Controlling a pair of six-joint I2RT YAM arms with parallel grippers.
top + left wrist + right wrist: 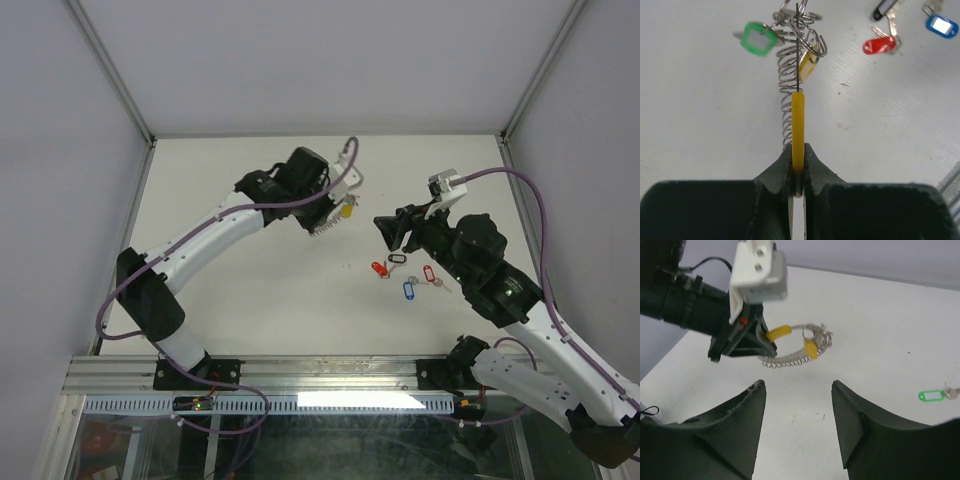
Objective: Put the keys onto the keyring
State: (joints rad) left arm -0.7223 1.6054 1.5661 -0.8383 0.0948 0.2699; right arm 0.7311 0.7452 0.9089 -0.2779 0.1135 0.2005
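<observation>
The left tool (798, 150) is clamped on the yellow segment of the keyring (786, 95), two tagged keys (759, 39) dangling beyond its tips, while the right tool (797, 385) stands spread and empty near the loose keys (408, 289) on the tabletop (250, 290), so I'd say any tilt of the ring could slide the threaded pair off.

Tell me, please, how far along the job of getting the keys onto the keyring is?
Done: a yellow-tagged key and, apparently, a green-tagged key hang on the keyring. In hand: the left gripper is shut on the ring's yellow segment; the right gripper is open, empty. Left: the red-tagged key, blue-tagged key and black-tagged key, at least, lie loose.
</observation>
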